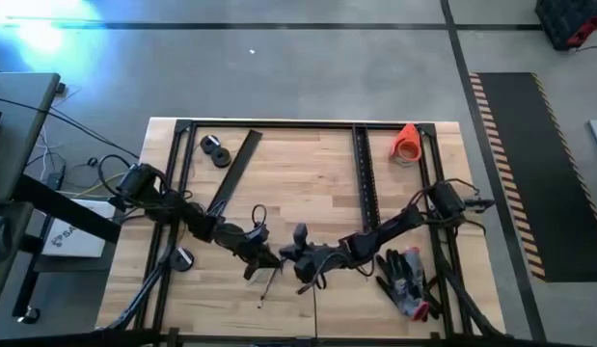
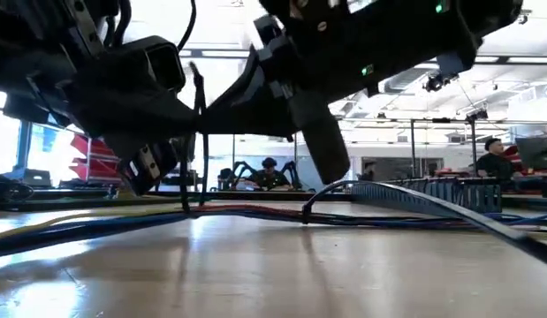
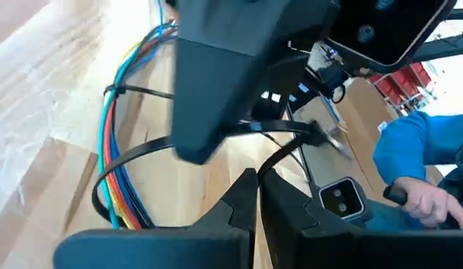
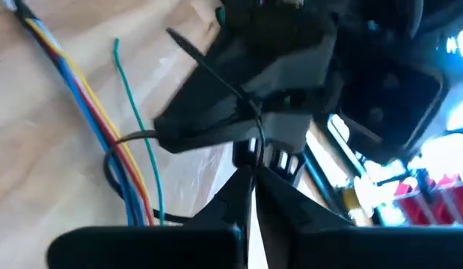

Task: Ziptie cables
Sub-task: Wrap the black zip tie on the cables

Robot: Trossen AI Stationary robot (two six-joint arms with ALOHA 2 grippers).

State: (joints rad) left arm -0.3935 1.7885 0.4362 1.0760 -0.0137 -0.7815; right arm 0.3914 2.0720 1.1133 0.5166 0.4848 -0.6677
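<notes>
Your left gripper (image 1: 271,258) sits low over the near middle of the table (image 1: 308,173), its arm reaching in from the left edge and bent at the elbow. In its wrist view its fingers (image 3: 238,205) are pressed together around a thin black zip tie (image 3: 141,153), which runs from between them and loops around the cables (image 3: 115,134). Your right gripper (image 1: 300,265) faces it from the right, almost touching, its arm stretched diagonally from the right rail. In its own wrist view its fingers (image 4: 235,198) are closed too, pinching the thin black tail of the same tie (image 4: 216,75) right against the left gripper's body. The cables, blue, red, orange and yellow, lie flat on the wood just under and in front of both grippers, in a bundle that reaches toward the table's near edge. A loose green wire (image 4: 138,134) lies beside the bundle.
</notes>
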